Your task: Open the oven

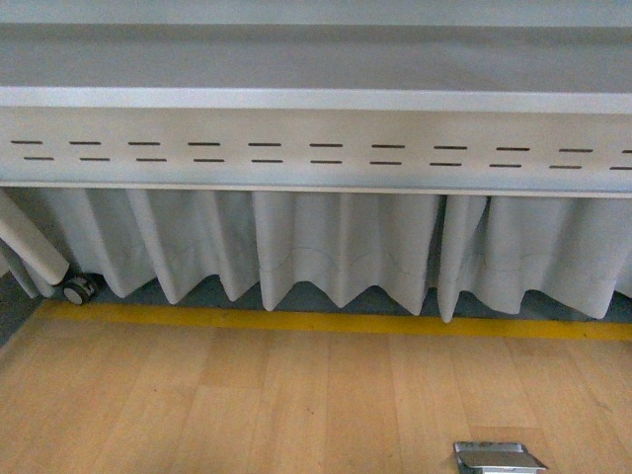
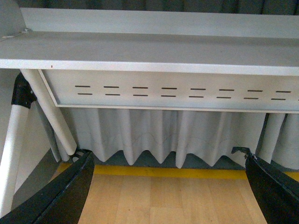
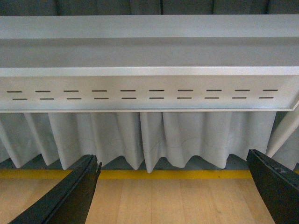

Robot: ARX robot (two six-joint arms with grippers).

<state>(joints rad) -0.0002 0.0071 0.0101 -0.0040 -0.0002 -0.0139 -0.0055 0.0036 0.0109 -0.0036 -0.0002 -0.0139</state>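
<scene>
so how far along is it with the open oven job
Nothing looks done: no oven shows in any view, only a grey table, a white curtain and wood floor. In hand: nothing; the left gripper and right gripper are open and empty. Left: the whole job, finding the oven and opening its door.

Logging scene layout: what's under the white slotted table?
A pleated white curtain hangs there above a yellow floor line, a caster beside it. Anything behind the curtain is hidden.

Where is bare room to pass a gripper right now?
The wooden surface is bare from the yellow stripe to the near edge, except a metal piece at near right. Crowded only far left: white leg and wheel.
</scene>
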